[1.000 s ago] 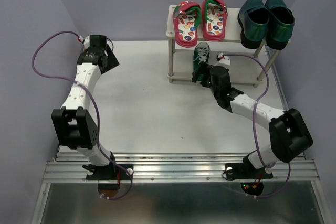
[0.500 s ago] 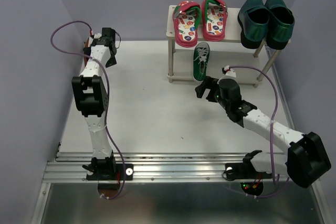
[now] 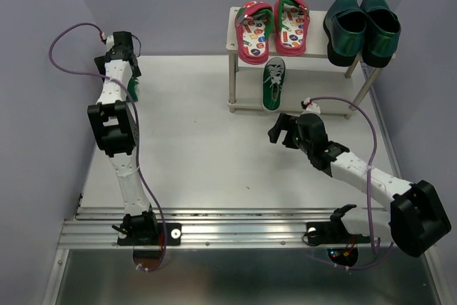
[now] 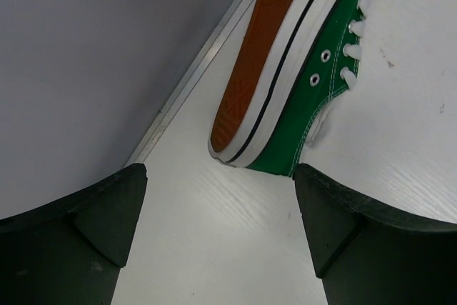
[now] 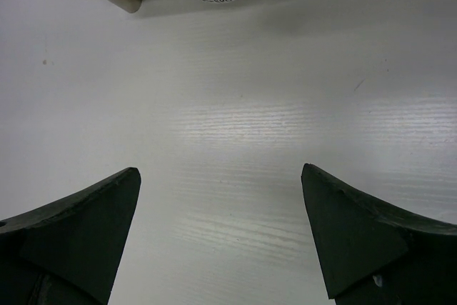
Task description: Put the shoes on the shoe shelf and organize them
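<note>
Green white-laced canvas sneaker (image 4: 307,62) lies on its side just ahead of the left claw (image 4: 218,176), orange sole toward the wall. That claw gapes wide and empty, apparently lined up to straddle the heel. The right claw (image 5: 221,176), likewise spread and empty, faces the pale wooden shoe shelf (image 3: 316,44). The matching sneaker (image 3: 272,83) sits on the lower tier just ahead of it, under red flip-flops (image 3: 273,26) and shiny teal loafers (image 3: 363,23).

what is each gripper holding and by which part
Nothing is held. The left gripper is open, short of the green sneaker on its side; the right gripper is open over the table.
</note>
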Controlling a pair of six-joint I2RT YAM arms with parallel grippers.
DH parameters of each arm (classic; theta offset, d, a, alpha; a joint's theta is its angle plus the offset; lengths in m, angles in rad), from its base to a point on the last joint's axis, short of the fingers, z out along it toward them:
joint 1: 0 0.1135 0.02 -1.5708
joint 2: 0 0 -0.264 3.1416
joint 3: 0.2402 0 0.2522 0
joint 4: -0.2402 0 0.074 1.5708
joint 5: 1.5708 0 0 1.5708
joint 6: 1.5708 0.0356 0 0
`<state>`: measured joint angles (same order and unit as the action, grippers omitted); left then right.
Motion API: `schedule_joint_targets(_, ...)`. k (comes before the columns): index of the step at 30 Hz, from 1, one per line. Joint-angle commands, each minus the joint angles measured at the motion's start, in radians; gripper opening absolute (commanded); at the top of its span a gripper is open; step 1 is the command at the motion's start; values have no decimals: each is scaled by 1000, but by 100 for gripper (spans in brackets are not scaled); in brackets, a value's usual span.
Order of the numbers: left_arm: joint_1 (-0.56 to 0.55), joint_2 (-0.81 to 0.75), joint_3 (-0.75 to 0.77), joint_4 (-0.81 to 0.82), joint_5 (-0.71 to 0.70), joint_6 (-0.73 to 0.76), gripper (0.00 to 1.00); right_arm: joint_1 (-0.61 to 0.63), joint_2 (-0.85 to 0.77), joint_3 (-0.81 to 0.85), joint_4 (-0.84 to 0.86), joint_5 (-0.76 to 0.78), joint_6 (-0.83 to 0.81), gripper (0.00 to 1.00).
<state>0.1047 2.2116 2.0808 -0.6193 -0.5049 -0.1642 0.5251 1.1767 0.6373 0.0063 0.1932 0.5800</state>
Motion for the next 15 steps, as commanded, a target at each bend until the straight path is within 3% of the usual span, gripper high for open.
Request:
schedule_joint_targets(1,30,74,47,84,78,45,95,7,35,13,6,-8,-9,100)
schedule_joint_targets(7,49,166,114,76,121,72,92,7,83,44,4,-20,-23,100)
schedule_joint_targets(12,53,186,85,99,177,57,84,7,77,48,-3,-12,-26,100)
schedule_joint_targets(15,53,198,81,93,183,48,62,7,64,44,-37,-1,-19,100)
